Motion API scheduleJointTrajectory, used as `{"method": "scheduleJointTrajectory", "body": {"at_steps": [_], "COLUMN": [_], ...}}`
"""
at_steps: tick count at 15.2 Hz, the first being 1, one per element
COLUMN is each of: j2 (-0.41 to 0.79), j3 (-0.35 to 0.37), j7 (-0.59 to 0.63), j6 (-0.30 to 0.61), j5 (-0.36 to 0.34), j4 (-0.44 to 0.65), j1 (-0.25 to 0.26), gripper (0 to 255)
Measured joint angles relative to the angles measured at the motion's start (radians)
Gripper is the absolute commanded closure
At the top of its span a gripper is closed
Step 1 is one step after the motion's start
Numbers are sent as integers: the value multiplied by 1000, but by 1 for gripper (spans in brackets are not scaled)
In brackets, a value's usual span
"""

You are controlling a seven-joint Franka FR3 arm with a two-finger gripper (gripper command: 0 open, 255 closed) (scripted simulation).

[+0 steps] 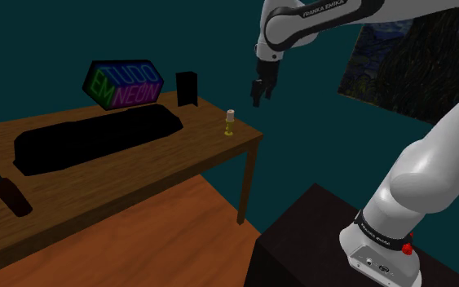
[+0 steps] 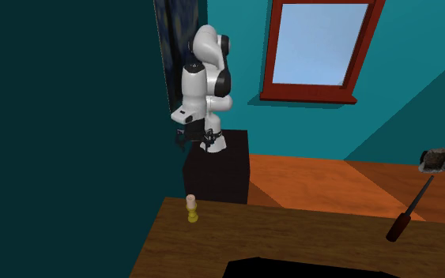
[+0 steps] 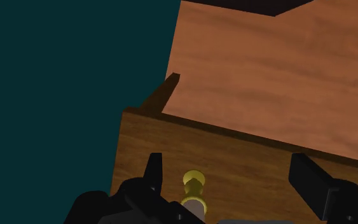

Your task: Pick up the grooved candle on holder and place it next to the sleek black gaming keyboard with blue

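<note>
Jaws hang open in free air above the candle (image 1: 230, 122) near the table (image 1: 203, 151) corner.

The white arm (image 1: 431, 163) rises from its base at the shoulder view's lower right, bends near the top edge and reaches toward that view's left, where the dark wrist turns downward. The black gripper (image 1: 258, 94) hangs in the air, pointing down. In the second exterior view the arm (image 2: 205, 79) stands folded upright, with the gripper (image 2: 182, 139) low at its left side. In the wrist view the gripper (image 3: 227, 162) shows its jaws wide apart, clasping nothing.
</note>
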Motion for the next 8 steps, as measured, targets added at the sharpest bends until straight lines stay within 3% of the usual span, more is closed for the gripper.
{"method": "scheduleJointTrajectory", "body": {"at_steps": [8], "j2": [314], "j3": [-9], "j7": [-58], "j6": [77], "j5": [33], "j4": [227], "j1": [-4], "gripper": [0]}}
